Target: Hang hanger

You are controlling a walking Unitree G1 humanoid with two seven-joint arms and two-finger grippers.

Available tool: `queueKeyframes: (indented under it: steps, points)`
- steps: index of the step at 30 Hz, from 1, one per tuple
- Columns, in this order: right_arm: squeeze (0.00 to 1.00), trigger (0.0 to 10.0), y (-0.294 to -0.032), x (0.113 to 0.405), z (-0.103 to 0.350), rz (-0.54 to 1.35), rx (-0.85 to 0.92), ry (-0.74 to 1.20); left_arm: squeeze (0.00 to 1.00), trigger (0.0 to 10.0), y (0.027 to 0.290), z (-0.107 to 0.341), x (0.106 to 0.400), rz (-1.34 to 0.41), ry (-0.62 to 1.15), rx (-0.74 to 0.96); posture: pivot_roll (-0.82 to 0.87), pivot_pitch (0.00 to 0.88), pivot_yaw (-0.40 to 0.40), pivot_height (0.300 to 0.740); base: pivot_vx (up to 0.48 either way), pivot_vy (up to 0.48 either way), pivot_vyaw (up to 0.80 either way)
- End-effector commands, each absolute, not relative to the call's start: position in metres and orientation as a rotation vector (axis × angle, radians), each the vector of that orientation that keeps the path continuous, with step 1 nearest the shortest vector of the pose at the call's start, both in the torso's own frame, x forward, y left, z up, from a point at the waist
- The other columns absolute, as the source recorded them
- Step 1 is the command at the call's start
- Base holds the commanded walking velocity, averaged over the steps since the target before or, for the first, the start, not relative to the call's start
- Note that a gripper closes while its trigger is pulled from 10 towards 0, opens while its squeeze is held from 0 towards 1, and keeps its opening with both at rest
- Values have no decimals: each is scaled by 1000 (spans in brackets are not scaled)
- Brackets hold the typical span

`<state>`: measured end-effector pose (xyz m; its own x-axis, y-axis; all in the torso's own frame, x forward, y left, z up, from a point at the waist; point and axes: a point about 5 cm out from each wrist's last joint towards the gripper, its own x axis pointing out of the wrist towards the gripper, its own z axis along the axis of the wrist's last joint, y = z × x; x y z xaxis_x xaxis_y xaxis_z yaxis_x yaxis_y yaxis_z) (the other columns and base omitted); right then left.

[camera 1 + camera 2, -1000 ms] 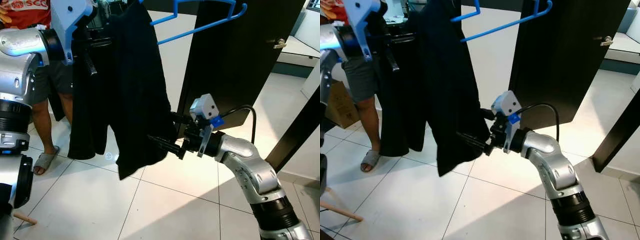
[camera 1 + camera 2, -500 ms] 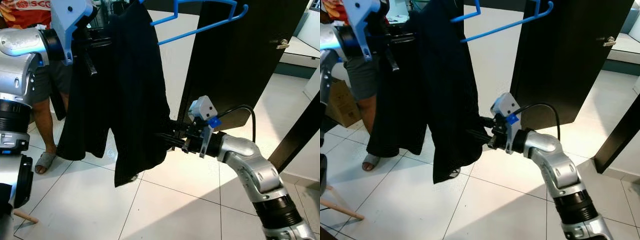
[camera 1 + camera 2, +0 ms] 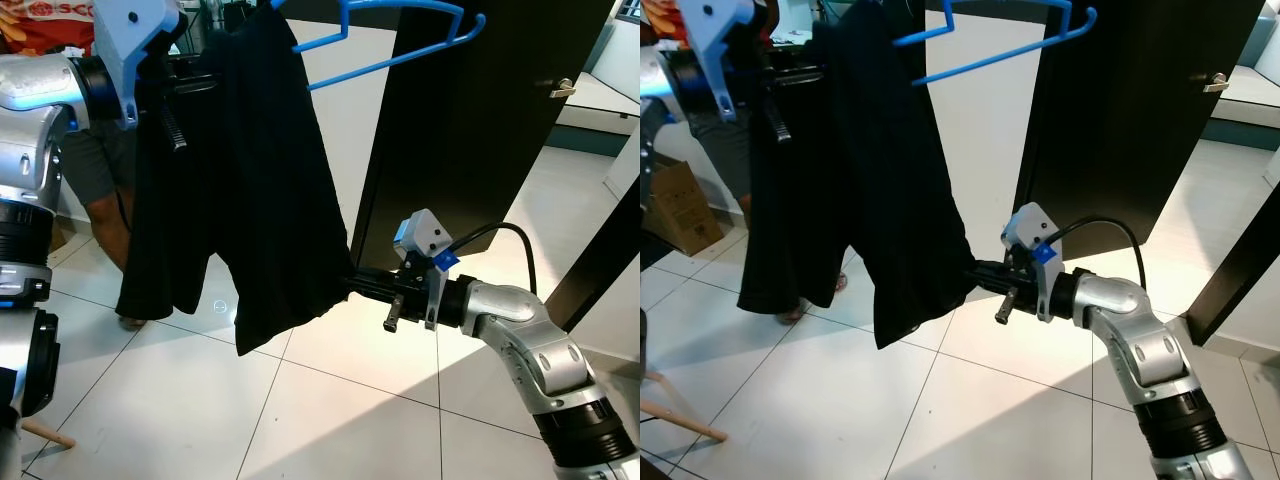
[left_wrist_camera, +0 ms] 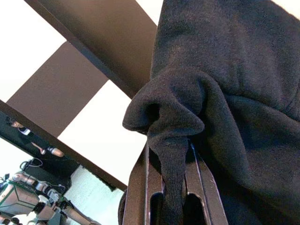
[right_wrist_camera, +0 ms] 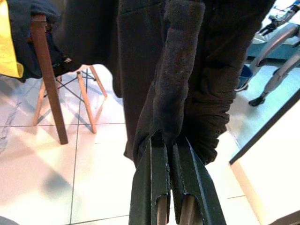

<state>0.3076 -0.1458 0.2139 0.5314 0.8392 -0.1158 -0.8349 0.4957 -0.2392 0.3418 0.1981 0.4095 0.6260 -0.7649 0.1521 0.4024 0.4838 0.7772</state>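
While both grippers, left gripper [image 4: 173, 187] and right gripper [image 5: 171, 187], are pinching the black garment [image 3: 260, 190], the blue hanger [image 3: 400, 45] is hanging half-dressed (nothing hung up yet).

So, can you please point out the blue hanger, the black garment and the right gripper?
blue hanger [image 3: 390, 62]: left eye view, on its lower bar.
black garment [image 3: 255, 190]: left eye view, middle of the hanging cloth.
right gripper [image 5: 168, 140]: right wrist view, fingertips pinching the cloth.
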Motion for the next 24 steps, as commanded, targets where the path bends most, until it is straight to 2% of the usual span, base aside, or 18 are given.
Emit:
queueKeyframes:
  steps: [1, 3, 4, 7, 8, 9, 12, 16, 18, 24]
  points:
    - [0, 0, -153, 311, 216, 973, -300, -16, 0, 10000, 206, 430, 333, -708, -599, 797, 8, 0, -56, 740, 0, 0, 0]
    - [0, 0, -166, 321, 233, 876, -308, -86, 0, 10000, 208, 425, 332, -732, -571, 798, 6, 0, -57, 740, 0, 0, 0]
    - [0, 0, -183, 332, 255, 739, -317, -177, 0, 10000, 212, 416, 331, -778, -525, 786, 3, 0, -57, 740, 0, 0, 0]
    - [0, 0, -193, 337, 267, 660, -331, -217, 0, 10000, 214, 410, 330, -807, -500, 780, 3, 0, -57, 740, 0, 0, 0]
    - [0, 0, -206, 342, 280, 566, -359, -255, 0, 10000, 217, 398, 328, -868, -438, 768, 0, 0, -56, 740, 0, 0, 0]
    - [0, 0, -206, 342, 280, 566, -359, -255, 0, 10000, 217, 398, 328, -868, -438, 768, 0, 0, -56, 740, 0, 0, 0]
    - [0, 0, -228, 347, 303, 409, -441, -313, 0, 10000, 223, 366, 321, -992, -297, 754, 0, 0, -60, 740, 0, 0, 0]
    - [0, 0, -232, 347, 309, 368, -457, -331, 0, 10000, 226, 355, 319, -1013, -253, 742, 3, 0, -63, 740, 0, 0, 0]
    - [0, 0, -234, 348, 316, 322, -482, -361, 0, 10000, 235, 330, 313, -1044, -139, 716, 8, 0, -65, 740, 0, 0, 0]
    - [0, 0, -231, 349, 316, 333, -478, -373, 0, 10000, 238, 325, 311, -1044, -112, 703, 16, 0, -67, 740, 0, 0, 0]
